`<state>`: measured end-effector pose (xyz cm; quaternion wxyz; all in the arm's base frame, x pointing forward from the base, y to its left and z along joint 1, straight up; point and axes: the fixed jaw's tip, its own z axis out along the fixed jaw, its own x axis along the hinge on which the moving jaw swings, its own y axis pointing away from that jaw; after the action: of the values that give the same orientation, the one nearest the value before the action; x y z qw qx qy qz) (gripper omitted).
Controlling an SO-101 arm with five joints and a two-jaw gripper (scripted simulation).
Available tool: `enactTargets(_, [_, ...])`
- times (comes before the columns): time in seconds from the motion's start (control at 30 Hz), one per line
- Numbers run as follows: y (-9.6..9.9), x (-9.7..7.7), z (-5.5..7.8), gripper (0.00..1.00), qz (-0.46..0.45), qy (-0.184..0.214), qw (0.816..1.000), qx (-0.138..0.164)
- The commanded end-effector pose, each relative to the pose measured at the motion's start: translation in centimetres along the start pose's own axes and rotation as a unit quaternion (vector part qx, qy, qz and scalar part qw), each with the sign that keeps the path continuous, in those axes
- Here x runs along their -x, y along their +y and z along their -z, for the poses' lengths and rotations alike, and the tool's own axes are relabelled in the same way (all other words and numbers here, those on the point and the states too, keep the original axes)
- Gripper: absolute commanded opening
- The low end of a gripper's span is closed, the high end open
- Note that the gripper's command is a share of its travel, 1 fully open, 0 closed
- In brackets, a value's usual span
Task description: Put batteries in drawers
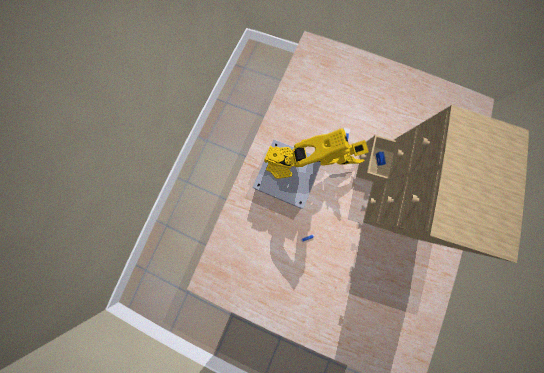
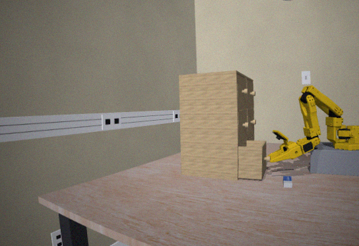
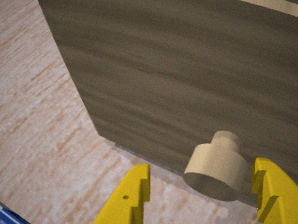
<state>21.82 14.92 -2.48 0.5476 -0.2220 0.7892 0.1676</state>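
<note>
two jaws astride drawer knob (image 3: 214, 167)

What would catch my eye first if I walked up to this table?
Probably the bright yellow robot arm, reaching low so its gripper straddles the round wooden knob of a pulled-out bottom drawer. That drawer belongs to a tall wooden chest of drawers on the pale wood table; a blue block lies inside it.

We see a pale wooden table (image 1: 320, 90) carrying a tall oak-coloured chest of drawers (image 1: 480, 180). Beside the chest sits the arm's grey square base plate (image 1: 302, 199), with a small blue cylindrical battery (image 1: 307, 238) near it.
</note>
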Motion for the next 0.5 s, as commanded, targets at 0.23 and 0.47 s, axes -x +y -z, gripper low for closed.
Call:
enactTargets(0.23, [-1.15, 0.11, -0.14, 0.21, -0.002, -0.001, 1.0, -0.021])
enactTargets(0.47, [-1.23, 0.12, -0.14, 0.21, -0.003, -0.001, 1.0, -0.022])
